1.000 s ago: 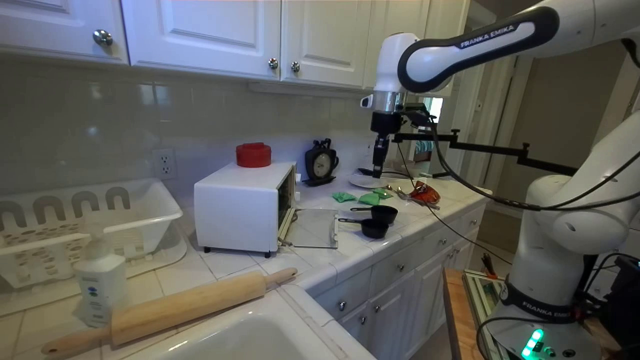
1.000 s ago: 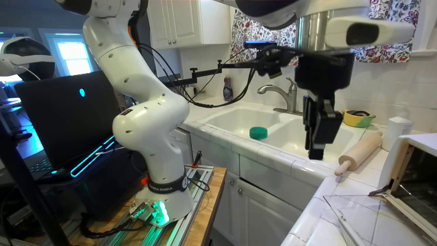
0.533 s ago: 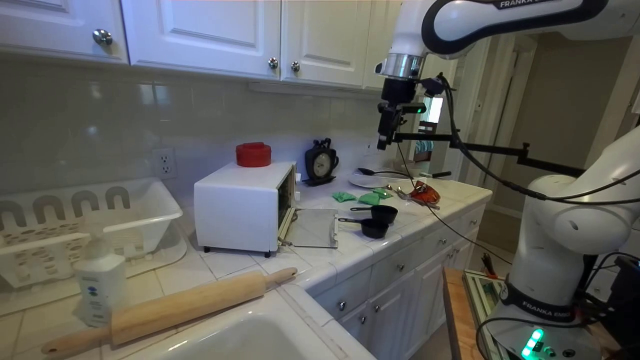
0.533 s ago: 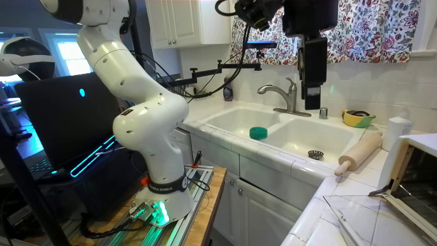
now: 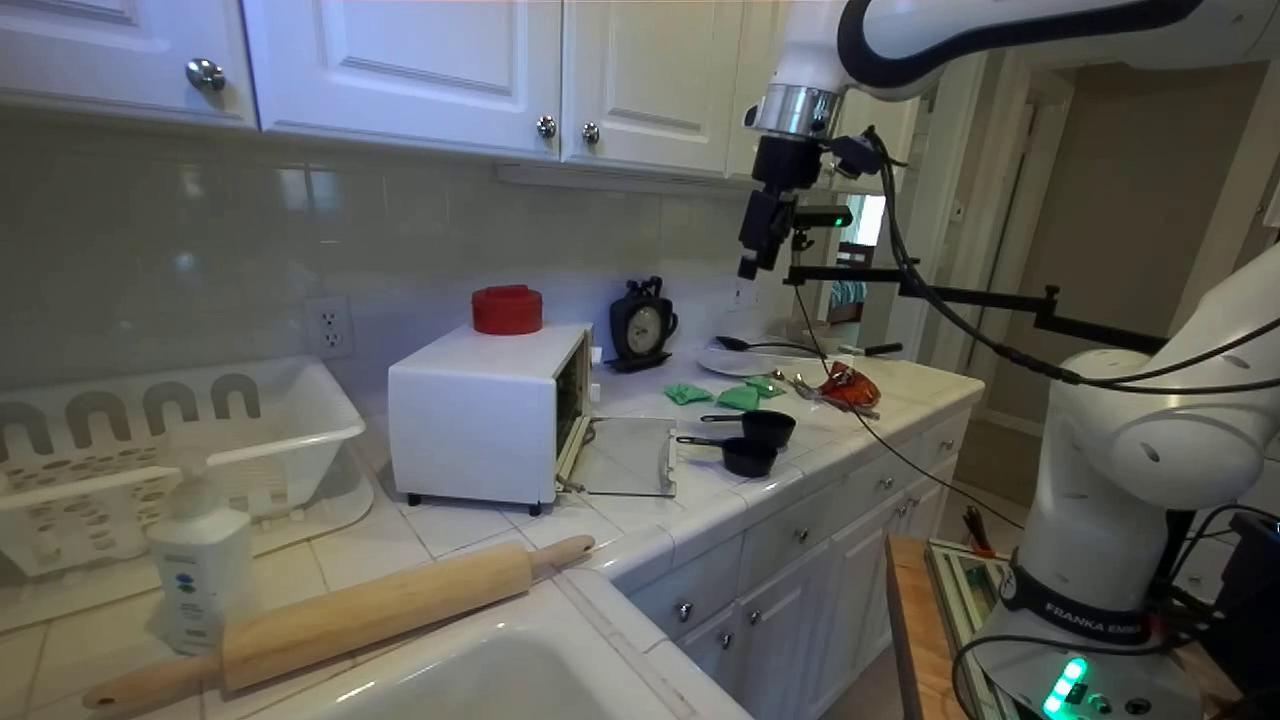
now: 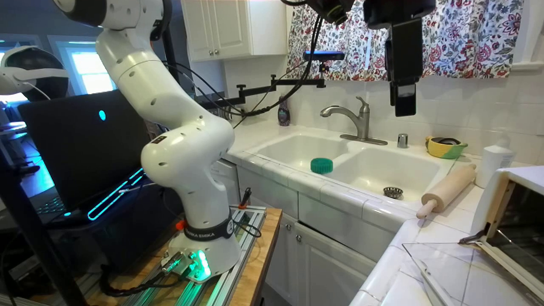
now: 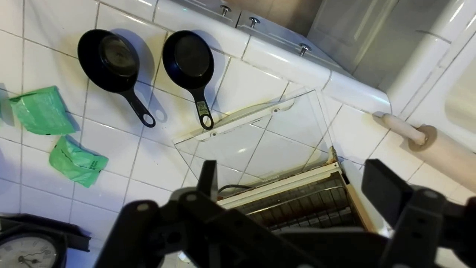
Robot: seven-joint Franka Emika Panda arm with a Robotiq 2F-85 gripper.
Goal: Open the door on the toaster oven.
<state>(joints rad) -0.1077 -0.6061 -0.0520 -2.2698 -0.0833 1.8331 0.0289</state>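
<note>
My jaws (wrist view) are spread wide and hold nothing; in both exterior views they hang well above the desk (image 5: 375,540). The toaster oven (image 5: 470,430) stands near the desk's inner corner, a red container (image 5: 507,310) on its top. Its door (image 7: 256,137) lies swung down and open, reaching out toward the desk's front edge. Two black pans (image 7: 188,56) sit along that edge, handles pointing toward the door. A rolling pin (image 5: 380,615) lies with one handle just beside the inner corner; a black clock (image 5: 642,325) stands toward the desk's back edge.
</note>
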